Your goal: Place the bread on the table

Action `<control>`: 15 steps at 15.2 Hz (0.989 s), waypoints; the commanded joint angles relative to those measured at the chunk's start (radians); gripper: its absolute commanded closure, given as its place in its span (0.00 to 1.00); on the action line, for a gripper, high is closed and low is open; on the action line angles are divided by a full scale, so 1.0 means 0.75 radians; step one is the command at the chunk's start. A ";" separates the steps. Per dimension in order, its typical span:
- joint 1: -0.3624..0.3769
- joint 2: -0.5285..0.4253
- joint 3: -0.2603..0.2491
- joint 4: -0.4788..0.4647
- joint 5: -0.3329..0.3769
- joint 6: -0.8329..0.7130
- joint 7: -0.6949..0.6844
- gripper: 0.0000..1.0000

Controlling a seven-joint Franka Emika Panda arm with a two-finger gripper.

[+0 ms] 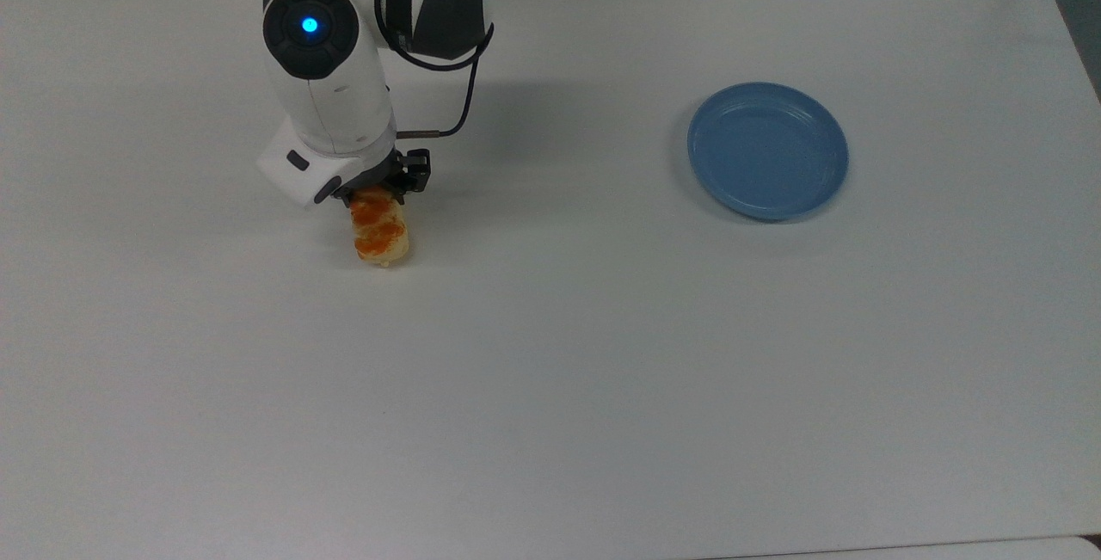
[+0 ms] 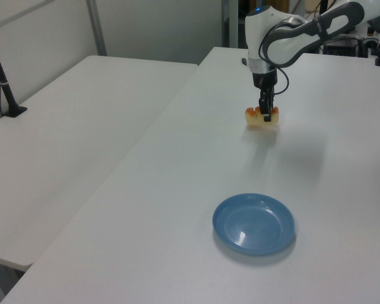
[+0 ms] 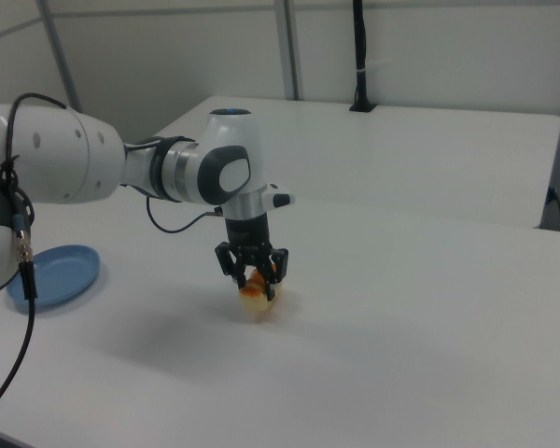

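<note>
The small oblong pale-yellow bread roll with orange-brown bumps (image 1: pixel 379 232) sits low at the large white desk (image 1: pixel 602 371), its long axis running toward the top view's bottom. The arm's black fingers (image 1: pixel 389 187) clamp its far end from directly above. The round blue plate (image 1: pixel 767 150) lies well apart.

Bread (image 1: pixel 380 231): oblong, pale-yellow roll with glossy orange-brown bumps on top, lying level, low at the counter (image 1: pixel 602 388) surface, well apart from the blue plate (image 1: pixel 767 150). Counter: plain white, flat.
</note>
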 commanded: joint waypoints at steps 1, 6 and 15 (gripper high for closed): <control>-0.030 0.001 -0.002 -0.006 -0.022 0.032 -0.009 0.00; -0.054 -0.019 -0.002 -0.008 -0.020 0.011 -0.007 0.00; -0.034 -0.465 -0.006 0.012 0.157 -0.316 0.244 0.00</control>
